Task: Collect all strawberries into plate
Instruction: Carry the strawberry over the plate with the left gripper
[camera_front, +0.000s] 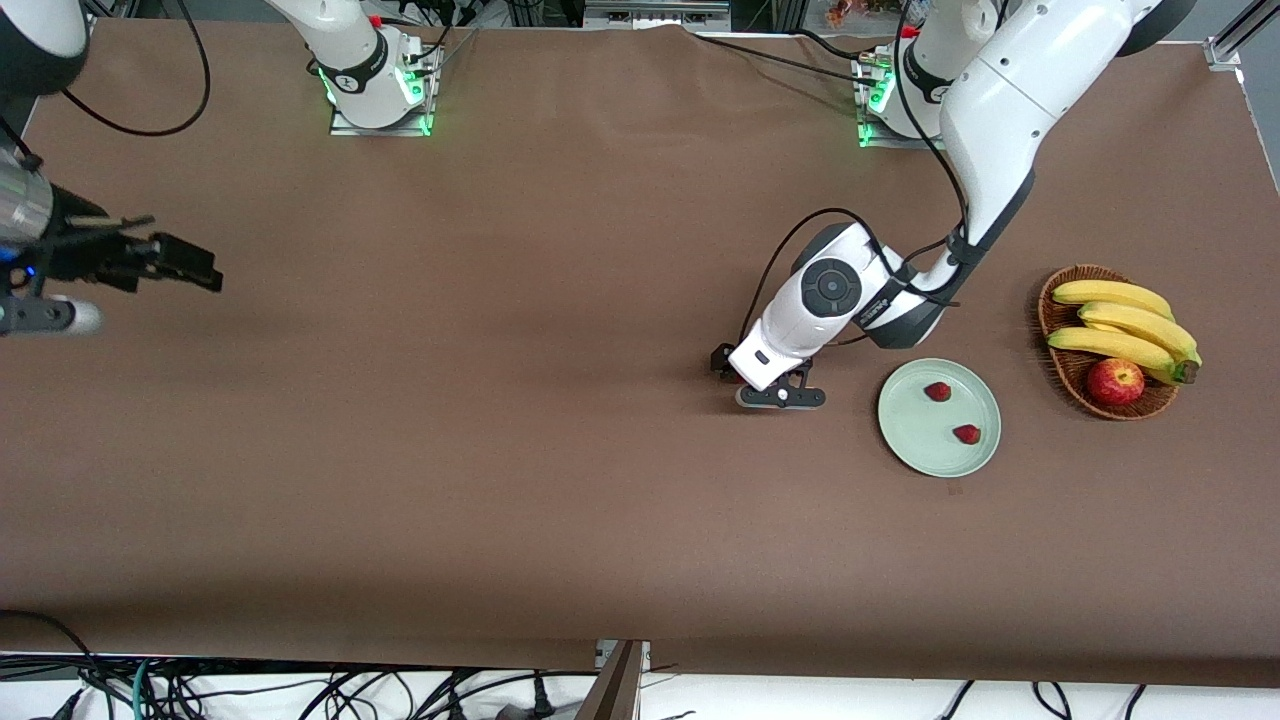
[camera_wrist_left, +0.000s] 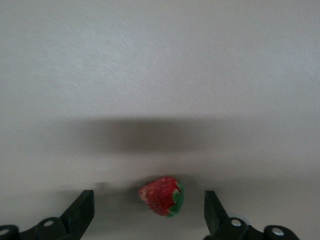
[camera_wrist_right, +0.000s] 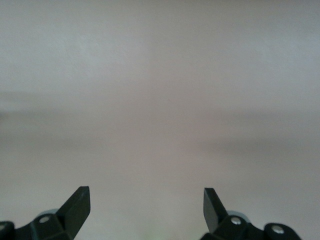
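Two strawberries (camera_front: 937, 391) (camera_front: 966, 434) lie on the pale mint-green plate (camera_front: 912, 425). A third strawberry (camera_wrist_left: 161, 195) lies on the brown table beside the plate, toward the right arm's end. My left gripper (camera_front: 742, 378) is down at the table over this berry and hides it in the front view. In the left wrist view the left gripper (camera_wrist_left: 149, 200) is open, with the berry between the fingers and touching neither. My right gripper (camera_front: 190, 265) is moving high above the right arm's end of the table, open and empty (camera_wrist_right: 145, 195).
A brown wicker basket (camera_front: 1050, 310) stands beside the plate toward the left arm's end of the table. It holds bananas (camera_front: 1120, 320) and a red-yellow apple (camera_front: 1115, 381). The left arm's black cable (camera_front: 790, 245) loops above its wrist.
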